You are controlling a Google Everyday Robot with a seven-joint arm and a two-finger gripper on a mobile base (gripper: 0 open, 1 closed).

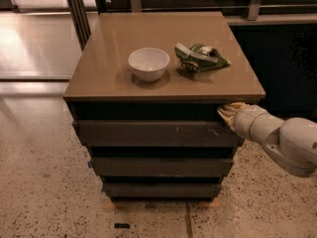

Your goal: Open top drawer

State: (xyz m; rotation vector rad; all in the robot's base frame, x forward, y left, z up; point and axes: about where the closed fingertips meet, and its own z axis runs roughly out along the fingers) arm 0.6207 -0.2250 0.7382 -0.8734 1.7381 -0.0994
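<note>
While the pale tips of the gripper are sitting in the dark gap just under the table's overhang, at the upper right corner of the top drawer, I am not managing to tell from where I am standing whether the jaws are spread or pressed together. They are reading as one pale lump, touching or all but touching the top edge of the drawer front, and nothing is showing as pinched between them.

Since the front is carrying no handle, I am judging that the good way is to be hooking behind that upper lip and drawing straight out, level and slow. With the hold so far to one side, the drawer is likely to be skewing and binding if the pull is drifting sideways. The white forearm behind is coming in from the right, so the wrist is needing to stay clear of the overhang.

That drawer, the widest front and the one bearing small pale scratches, is lying directly beneath the table, with no interior showing; I am taking it as shut or barely started. Two narrower fronts are stepping back below it. Up top, a white bowl and a crumpled green packet are resting side by side, apart.
</note>
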